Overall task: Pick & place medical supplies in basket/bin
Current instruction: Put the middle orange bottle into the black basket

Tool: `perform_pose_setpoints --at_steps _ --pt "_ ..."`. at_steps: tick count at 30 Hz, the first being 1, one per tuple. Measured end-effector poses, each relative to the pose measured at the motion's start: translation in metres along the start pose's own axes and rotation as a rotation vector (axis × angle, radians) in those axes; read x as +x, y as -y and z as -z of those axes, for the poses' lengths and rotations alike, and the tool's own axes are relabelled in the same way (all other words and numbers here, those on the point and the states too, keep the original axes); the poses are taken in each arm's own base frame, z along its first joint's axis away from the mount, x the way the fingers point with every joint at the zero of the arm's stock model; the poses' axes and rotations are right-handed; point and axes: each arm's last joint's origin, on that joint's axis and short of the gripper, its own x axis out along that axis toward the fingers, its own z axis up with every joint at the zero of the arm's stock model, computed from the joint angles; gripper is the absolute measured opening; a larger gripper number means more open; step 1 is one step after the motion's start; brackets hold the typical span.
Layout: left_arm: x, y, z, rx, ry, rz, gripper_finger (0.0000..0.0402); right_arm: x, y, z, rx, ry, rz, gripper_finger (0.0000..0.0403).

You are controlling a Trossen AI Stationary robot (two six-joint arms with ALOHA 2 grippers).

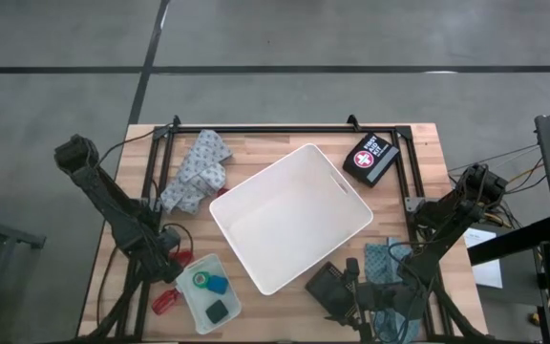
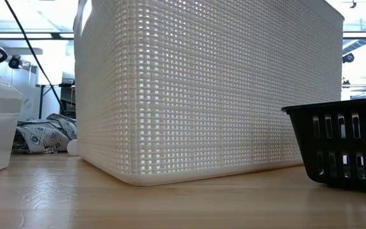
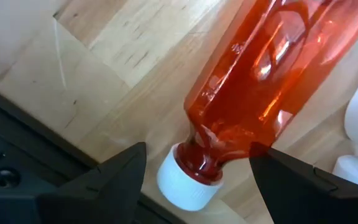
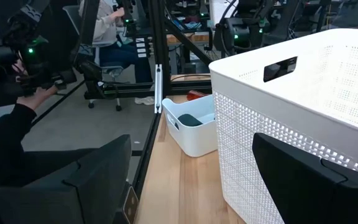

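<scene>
The large white rectangular plastic bin (image 1: 289,218) with perforated walls and handle slots sits turned at an angle in the middle of the wooden bench (image 1: 256,143), and nothing shows inside it from above.

At about 8 o'clock from the bin, the left pincer (image 3: 197,171) is down at the bench surface with its two dark fingers (image 3: 114,177) spread wide on either side of the white cap (image 3: 185,183) of a translucent red plastic bottle (image 3: 266,81) lying on its side on the wood. The fingers stand apart from the bottle; it is not gripped. Just beside that spot, at 7 o'clock from the bin, is a small translucent tray (image 1: 208,291) holding a green roll, a blue item and a dark item.

The right pincer (image 4: 191,180) hovers at about 5 o'clock from the bin, its fingers wide apart and holding nothing, close to the bin's wall. A black slotted plastic basket (image 2: 342,143) rests near there.

A crumpled patterned cloth (image 1: 197,172) lies at 10 o'clock from the bin, and a dark flat case with a white cross on red (image 1: 370,158) at 2 o'clock. Beyond the bench, a person's dark sleeve and hand (image 4: 36,99) show in the right wrist view.
</scene>
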Motion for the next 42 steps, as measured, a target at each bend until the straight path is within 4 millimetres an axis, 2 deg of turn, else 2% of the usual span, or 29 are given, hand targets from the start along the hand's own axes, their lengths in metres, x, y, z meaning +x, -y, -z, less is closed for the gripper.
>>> perform_pose_setpoints --at_steps 21,32,42 --pt "0.0 0.0 0.0 -0.002 0.0 0.006 0.0146 0.0 0.0 0.0 0.0 0.0 0.0 0.0329" --pt "-0.001 0.002 0.0 -0.002 0.009 0.012 0.0138 0.0 0.0 0.0 -0.001 -0.001 0.0 0.0329" --pt "-0.022 0.012 0.003 0.001 0.036 0.014 0.0137 0.0 0.0 0.0 -0.001 -0.001 0.0 0.0329"
